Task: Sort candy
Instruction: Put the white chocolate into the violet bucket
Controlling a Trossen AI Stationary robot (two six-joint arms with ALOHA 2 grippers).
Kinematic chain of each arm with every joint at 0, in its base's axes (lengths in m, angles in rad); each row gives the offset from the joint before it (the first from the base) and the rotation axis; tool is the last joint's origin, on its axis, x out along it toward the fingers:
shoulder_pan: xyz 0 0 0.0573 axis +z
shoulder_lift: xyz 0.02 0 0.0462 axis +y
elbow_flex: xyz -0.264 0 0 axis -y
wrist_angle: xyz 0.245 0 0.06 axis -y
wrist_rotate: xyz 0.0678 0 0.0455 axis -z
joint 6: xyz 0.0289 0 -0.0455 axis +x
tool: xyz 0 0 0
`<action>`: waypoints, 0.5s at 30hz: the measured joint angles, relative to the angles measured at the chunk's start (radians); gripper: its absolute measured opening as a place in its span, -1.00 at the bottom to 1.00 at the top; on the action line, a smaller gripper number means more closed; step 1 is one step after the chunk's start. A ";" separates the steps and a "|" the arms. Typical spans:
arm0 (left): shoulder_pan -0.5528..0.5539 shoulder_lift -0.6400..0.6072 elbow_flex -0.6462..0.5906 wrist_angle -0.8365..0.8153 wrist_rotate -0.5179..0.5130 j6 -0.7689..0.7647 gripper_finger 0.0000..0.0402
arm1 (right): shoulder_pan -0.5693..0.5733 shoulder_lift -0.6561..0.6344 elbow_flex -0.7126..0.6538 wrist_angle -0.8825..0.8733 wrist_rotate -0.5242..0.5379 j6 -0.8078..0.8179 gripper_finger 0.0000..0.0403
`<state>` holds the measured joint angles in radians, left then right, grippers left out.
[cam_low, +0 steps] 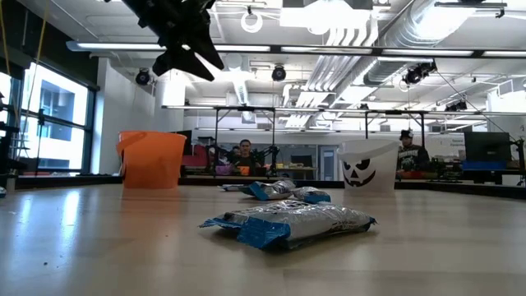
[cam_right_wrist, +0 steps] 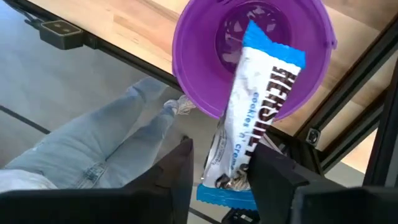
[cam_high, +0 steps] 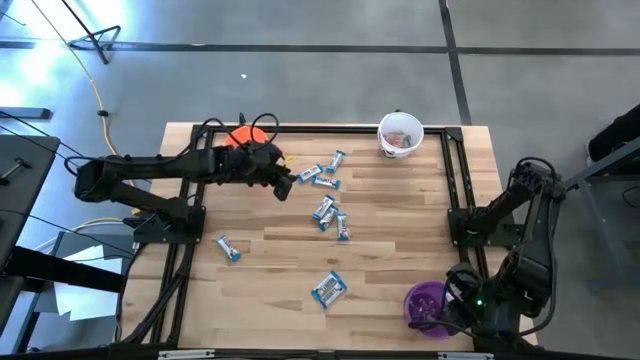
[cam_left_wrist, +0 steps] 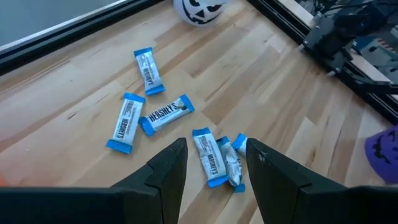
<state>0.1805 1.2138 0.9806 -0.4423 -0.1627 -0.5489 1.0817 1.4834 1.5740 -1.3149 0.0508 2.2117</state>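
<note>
**Right gripper over the purple cup with a bar between its fingers**

Your right gripper (cam_right_wrist: 221,165) hangs above the purple cup (cam_right_wrist: 193,74) at the table's near right corner. A blue-and-white candy bar (cam_right_wrist: 255,118) stands between its fingers, its upper end reaching over the cup's mouth. The fingers are opening to let go of the bar.

Your left gripper (cam_left_wrist: 214,162) hovers with its fingers apart and nothing between them, above the far left part of the table (cam_high: 400,250), just beside the orange cup (cam_high: 240,135). Right below it lies a cluster of three candy pieces (cam_left_wrist: 217,158), close together. Three more bars (cam_left_wrist: 149,112) lie near them, toward the middle of the table.

From above, you see the rest of the candy (cam_high: 328,212) scattered across the middle of the table, with one larger pack (cam_high: 328,288) toward the near edge and one small piece (cam_high: 229,248) off to the left. The white cup holds some pieces too.
</note>
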 joint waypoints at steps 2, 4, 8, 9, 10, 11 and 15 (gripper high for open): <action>-0.009 0.000 0.000 0.000 0.000 -0.011 -0.24 | -0.002 0.000 0.000 0.002 -0.003 0.010 -0.29; -0.019 0.000 0.000 0.000 0.000 -0.026 -0.24 | -0.021 0.000 0.000 0.011 -0.043 0.033 -0.28; -0.037 0.000 0.000 0.000 -0.005 -0.034 -0.24 | -0.045 0.015 -0.001 -0.024 -0.174 -0.065 -0.28; -0.039 0.000 0.000 0.000 -0.005 -0.035 -0.24 | -0.049 0.016 -0.001 -0.021 -0.179 -0.092 -0.28; -0.041 0.000 0.000 0.000 -0.006 -0.040 -0.24 | -0.050 0.016 -0.001 -0.014 -0.168 -0.116 -0.28; -0.045 0.000 0.000 0.000 -0.006 -0.044 -0.24 | -0.050 0.016 -0.001 -0.016 -0.152 -0.135 -0.28; -0.053 0.000 0.000 0.000 -0.013 -0.045 -0.24 | -0.057 0.016 -0.001 -0.034 -0.049 -0.227 -0.28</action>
<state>0.1278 1.2137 0.9806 -0.4423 -0.1756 -0.5941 1.0251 1.4990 1.5730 -1.3487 0.0014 1.9848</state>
